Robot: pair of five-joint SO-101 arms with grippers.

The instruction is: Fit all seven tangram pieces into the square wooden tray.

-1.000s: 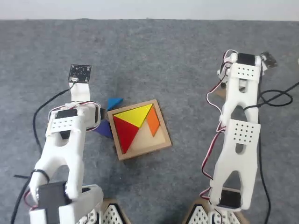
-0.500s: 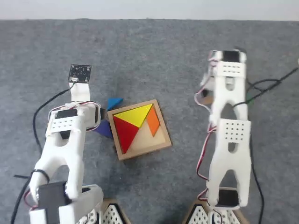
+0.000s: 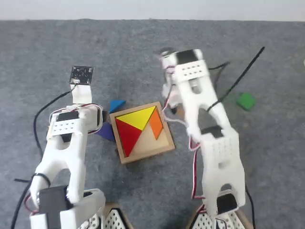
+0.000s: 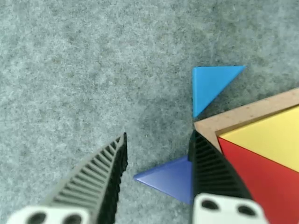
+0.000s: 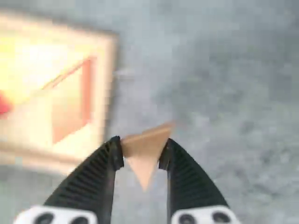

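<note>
The square wooden tray (image 3: 164, 144) lies between the arms and holds a yellow triangle (image 3: 137, 118), a red triangle (image 3: 127, 135) and an orange piece (image 3: 156, 124). My right gripper (image 5: 140, 145) hangs just beyond the tray's far right corner, shut on a tan triangle (image 5: 142, 151); in the high view the right gripper (image 3: 175, 109) sits there too. My left gripper (image 4: 159, 135) stands open at the tray's left corner (image 4: 243, 116), over a dark blue triangle (image 4: 168, 177). A light blue triangle (image 4: 210, 84) lies on the mat just past it.
A green piece (image 3: 246, 101) lies on the grey mat at the right. The dark blue triangle (image 3: 106, 132) and the light blue triangle (image 3: 116, 104) touch the tray's left side. Cables trail beside both arms.
My right arm has swung left from the far right of the mat to the tray's far right corner, carrying the tan triangle. The green piece is now uncovered. The left arm has kept still.
</note>
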